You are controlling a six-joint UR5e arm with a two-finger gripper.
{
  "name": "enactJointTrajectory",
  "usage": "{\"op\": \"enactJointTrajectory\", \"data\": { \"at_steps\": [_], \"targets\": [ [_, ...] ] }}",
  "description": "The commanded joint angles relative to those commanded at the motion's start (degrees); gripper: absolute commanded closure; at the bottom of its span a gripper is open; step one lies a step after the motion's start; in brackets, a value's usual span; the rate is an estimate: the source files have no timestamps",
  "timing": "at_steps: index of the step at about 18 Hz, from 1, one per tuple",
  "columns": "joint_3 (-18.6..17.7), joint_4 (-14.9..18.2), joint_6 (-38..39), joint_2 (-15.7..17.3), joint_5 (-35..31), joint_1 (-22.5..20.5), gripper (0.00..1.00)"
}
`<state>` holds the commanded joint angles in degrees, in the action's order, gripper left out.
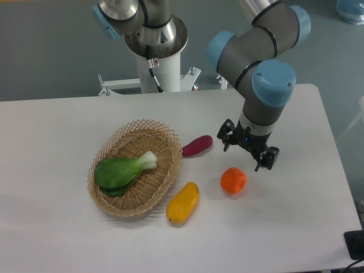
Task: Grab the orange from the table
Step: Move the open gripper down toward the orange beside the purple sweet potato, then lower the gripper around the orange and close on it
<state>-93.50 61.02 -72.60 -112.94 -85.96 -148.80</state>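
Observation:
The orange (234, 180) is a small round bright-orange fruit lying on the white table (284, 227), right of centre. My gripper (243, 160) hangs just above and behind the orange, slightly to its right. Its two dark fingers are spread apart and hold nothing. The orange is in full view and nothing touches it.
A woven basket (170, 153) holding a green bok choy (121, 172) stands left of the orange. A yellow mango (183, 202) lies by the basket's front right. A purple oblong vegetable (197, 145) lies behind it. The table's right edge is near.

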Motion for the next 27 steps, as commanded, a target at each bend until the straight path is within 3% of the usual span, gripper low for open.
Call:
{"op": "enactJointTrajectory", "data": {
  "at_steps": [3, 16, 19, 22, 24, 25, 27],
  "targets": [
    [-4.1, -7.2, -0.2, -0.1, -0.8, 0.1, 0.00],
    [-4.8, -8.6, 0.1, -3.9, -5.4, 2.6, 0.00],
    [-4.8, -11.2, 0.1, -5.1, -6.1, 3.5, 0.00],
    [-4.5, -11.4, 0.1, -5.6, -7.9, 3.6, 0.00],
    [-4.4, -11.3, 0.1, -5.6, -8.7, 3.8, 0.07],
    [-4.3, -11.2, 0.1, -5.5, -8.7, 3.8, 0.18],
    [-4.1, -11.2, 0.0, -5.5, -8.7, 3.8, 0.30]
  ]
}}
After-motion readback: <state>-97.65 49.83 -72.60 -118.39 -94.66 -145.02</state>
